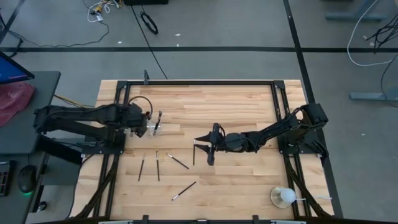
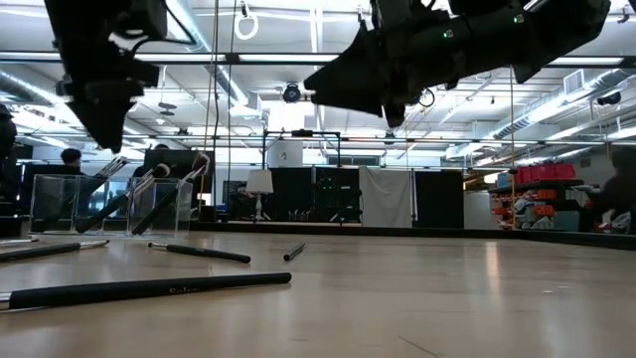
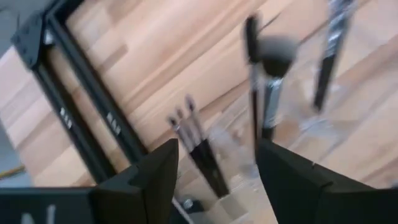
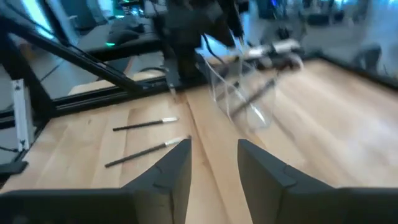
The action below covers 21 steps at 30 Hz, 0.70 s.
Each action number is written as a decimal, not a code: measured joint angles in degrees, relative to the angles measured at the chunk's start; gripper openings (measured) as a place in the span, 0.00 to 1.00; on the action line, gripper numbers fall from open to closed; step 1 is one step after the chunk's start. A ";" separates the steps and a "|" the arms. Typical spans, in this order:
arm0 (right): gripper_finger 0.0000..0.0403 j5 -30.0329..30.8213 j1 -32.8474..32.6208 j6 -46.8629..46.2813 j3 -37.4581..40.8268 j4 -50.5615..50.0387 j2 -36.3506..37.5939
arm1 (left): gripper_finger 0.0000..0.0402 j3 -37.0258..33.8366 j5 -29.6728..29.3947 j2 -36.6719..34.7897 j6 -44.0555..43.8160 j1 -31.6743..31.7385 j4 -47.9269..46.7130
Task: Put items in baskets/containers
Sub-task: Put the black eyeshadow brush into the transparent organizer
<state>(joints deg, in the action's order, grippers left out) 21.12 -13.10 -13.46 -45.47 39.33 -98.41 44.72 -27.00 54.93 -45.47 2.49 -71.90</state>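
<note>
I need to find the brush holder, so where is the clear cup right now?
In the high view the clear cup stands on the table's left side with brushes in it, just off the left gripper, with loose makeup brushes lying in front.

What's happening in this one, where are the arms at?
Makeup brushes are being sorted into a clear holder at the table's left side. The left gripper sits right beside it, fingers apart with nothing between them, and several brushes already stand inside. The right gripper hovers near the table's middle, empty too. Five loose brushes lie on the wood. A white round object sits near the front right corner.
</note>
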 joint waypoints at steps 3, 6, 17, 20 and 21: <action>0.35 0.87 0.52 -4.49 0.00 -2.95 -1.29 | 0.56 1.61 -2.22 -0.42 1.47 -2.14 2.94; 0.42 0.89 0.64 -8.33 -0.12 -4.54 -4.15 | 0.56 1.65 -6.51 -0.29 3.56 -5.43 8.60; 0.64 4.20 -0.88 -13.72 -16.08 -27.15 -19.23 | 0.56 -1.70 -17.74 2.29 15.17 -19.11 35.67; 0.62 4.85 -0.91 -15.91 -20.42 -34.07 -22.10 | 0.56 -5.10 -17.83 2.55 16.73 -20.93 41.53; 0.61 4.96 -0.94 -16.65 -21.52 -35.97 -22.47 | 0.56 -6.10 -17.88 2.91 16.79 -21.40 44.01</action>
<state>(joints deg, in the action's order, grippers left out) 26.08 -14.04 -30.11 -66.99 3.37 -120.88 38.62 -44.88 57.83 -28.68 -18.91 -27.89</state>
